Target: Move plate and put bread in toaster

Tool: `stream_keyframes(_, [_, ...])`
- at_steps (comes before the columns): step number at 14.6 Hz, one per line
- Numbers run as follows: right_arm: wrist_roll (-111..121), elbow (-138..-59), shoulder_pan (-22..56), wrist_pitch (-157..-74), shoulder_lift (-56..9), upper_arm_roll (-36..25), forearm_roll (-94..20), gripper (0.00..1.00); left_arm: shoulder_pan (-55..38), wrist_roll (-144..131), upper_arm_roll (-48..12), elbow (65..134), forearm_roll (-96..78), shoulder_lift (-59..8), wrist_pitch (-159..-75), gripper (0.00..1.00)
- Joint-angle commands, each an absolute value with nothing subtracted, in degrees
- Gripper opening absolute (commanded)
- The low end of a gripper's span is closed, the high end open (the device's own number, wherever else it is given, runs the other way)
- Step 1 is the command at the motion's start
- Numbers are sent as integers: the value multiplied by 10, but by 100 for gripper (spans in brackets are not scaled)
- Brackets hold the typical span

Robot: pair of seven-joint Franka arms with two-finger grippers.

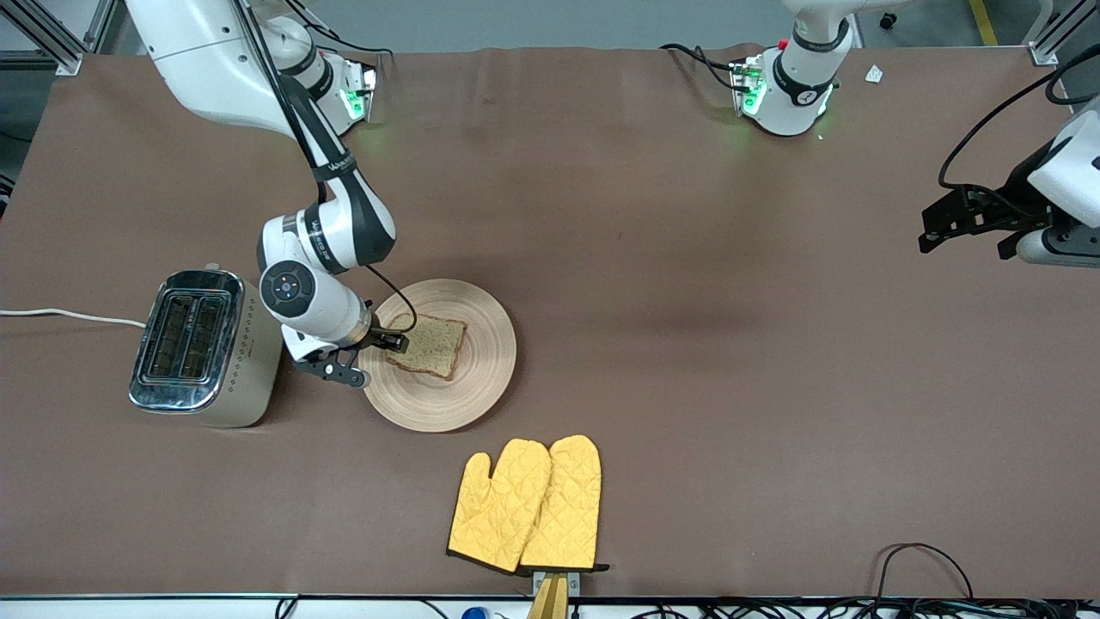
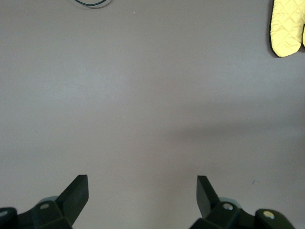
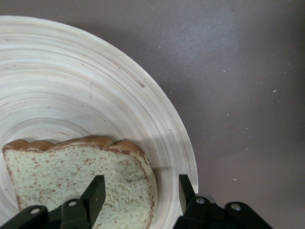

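The tan wooden plate (image 1: 485, 344) lies beside the toaster (image 1: 202, 348), toward the left arm's end of it. The bread (image 1: 430, 346) lies flat on the plate. My right gripper (image 1: 387, 340) is open, low over the plate's edge nearest the toaster. In the right wrist view the gripper (image 3: 141, 183) has one finger over the bread (image 3: 71, 176) and the other over the plate's rim (image 3: 95, 95), with the bread's crust edge between them. My left gripper (image 1: 932, 230) waits open and empty over bare table at the left arm's end; it shows in the left wrist view (image 2: 142, 183).
Two yellow oven mitts (image 1: 526, 505) lie nearer to the front camera than the plate, also in the left wrist view (image 2: 287, 28). The toaster's white cord (image 1: 60, 315) runs off the right arm's end of the table. Cables lie along the front edge.
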State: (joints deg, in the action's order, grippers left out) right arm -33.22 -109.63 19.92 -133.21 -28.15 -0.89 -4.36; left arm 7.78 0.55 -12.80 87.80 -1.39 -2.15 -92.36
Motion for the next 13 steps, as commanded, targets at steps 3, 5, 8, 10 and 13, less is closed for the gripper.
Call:
stream_keyframes(3, [-338, -1098, 201, -1336, -287, -9, -56, 62, 49, 2, -96, 893, -4, 6, -915, 100])
stream_keyframes(5, [-338, -1106, 201, -1335, -287, -9, -56, 62, 6, 0, -52, 895, -4, 9, -914, 100])
stream_keyframes(8, [-338, -1109, 203, -1335, -287, -8, -56, 62, -47, -3, -2, 899, -4, 16, -914, 100])
stream_keyframes(10, [-338, -1112, 204, -1333, -287, -5, -57, 62, -63, -5, 11, 903, -4, 18, -915, 100])
stream_keyframes(13, [-338, -1112, 204, -1330, -287, 0, -57, 62, -96, -12, 46, 904, -4, 18, -918, 100])
